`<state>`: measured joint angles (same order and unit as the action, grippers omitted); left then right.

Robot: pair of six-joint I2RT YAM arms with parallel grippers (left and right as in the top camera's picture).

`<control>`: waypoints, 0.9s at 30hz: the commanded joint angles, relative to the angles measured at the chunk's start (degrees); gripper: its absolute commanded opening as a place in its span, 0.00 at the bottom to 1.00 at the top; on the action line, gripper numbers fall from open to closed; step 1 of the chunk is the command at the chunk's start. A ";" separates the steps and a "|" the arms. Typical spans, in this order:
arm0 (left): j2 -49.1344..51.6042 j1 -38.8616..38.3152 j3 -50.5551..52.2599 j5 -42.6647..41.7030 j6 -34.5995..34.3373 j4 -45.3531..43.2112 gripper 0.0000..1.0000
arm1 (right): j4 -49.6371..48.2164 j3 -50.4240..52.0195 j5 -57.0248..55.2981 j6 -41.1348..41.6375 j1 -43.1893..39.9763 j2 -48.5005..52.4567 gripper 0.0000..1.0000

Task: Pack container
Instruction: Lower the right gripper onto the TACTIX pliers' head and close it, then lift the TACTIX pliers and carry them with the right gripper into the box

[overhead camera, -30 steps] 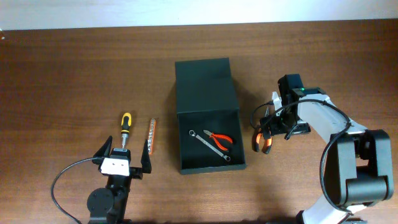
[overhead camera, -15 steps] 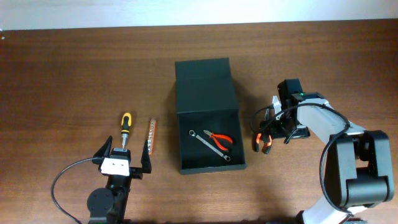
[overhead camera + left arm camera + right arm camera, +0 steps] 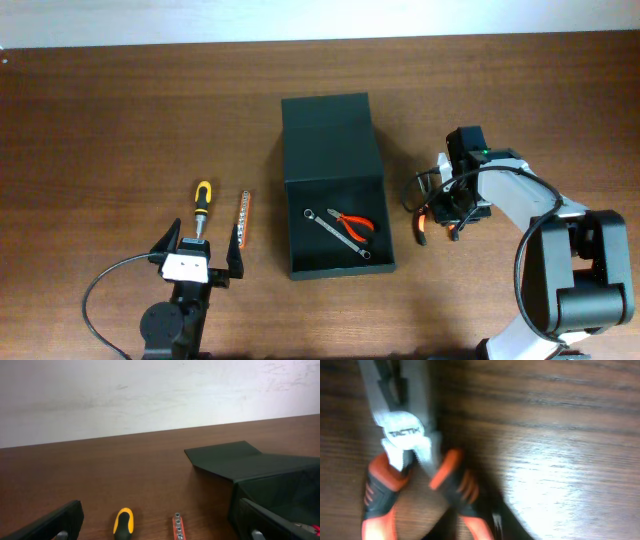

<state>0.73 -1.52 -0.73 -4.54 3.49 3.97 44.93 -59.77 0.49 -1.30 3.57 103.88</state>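
Overhead: showing the left gripper (image 3: 200, 243) spread wide, with screwdriver (image 3: 201, 203) and bit strip (image 3: 245, 217) just ahead of it. Showing the right gripper (image 3: 441, 214) down on the pliers (image 3: 421, 228), grip impossible to tell; placing the open container (image 3: 335, 150) just to its left.

Left wrist: showing fingers (image 3: 52, 522) apart, container (image 3: 260, 467) ahead and rightward.

Right wrist: filling with pliers (image 3: 402, 435) only.

Judging the container light, stiff, matte, unlikely to slip; favouring a hold on the flap's free edge.

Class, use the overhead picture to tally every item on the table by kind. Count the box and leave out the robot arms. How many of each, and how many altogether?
Pliers: 2 (red-handled pair inside the container, orange-and-black pair outside it)
Wrench: 1
Screwdriver: 1
Bit strip: 1
Container: 1
Total: 6
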 commanded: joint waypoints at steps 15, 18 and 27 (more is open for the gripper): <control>-0.37 0.31 0.22 -0.42 0.72 0.20 0.99 | 7.26 -8.79 1.42 0.31 0.17 0.63 0.04; -0.37 0.31 0.22 -0.42 0.70 0.20 0.99 | 13.20 -17.18 1.44 0.31 0.20 0.63 0.04; -0.37 0.31 0.22 -0.42 0.72 0.20 0.99 | 33.40 -46.75 6.03 -4.00 5.42 0.63 0.04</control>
<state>0.69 -1.52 -0.73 -4.54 3.49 3.97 75.48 -98.15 2.50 -2.09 5.17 105.23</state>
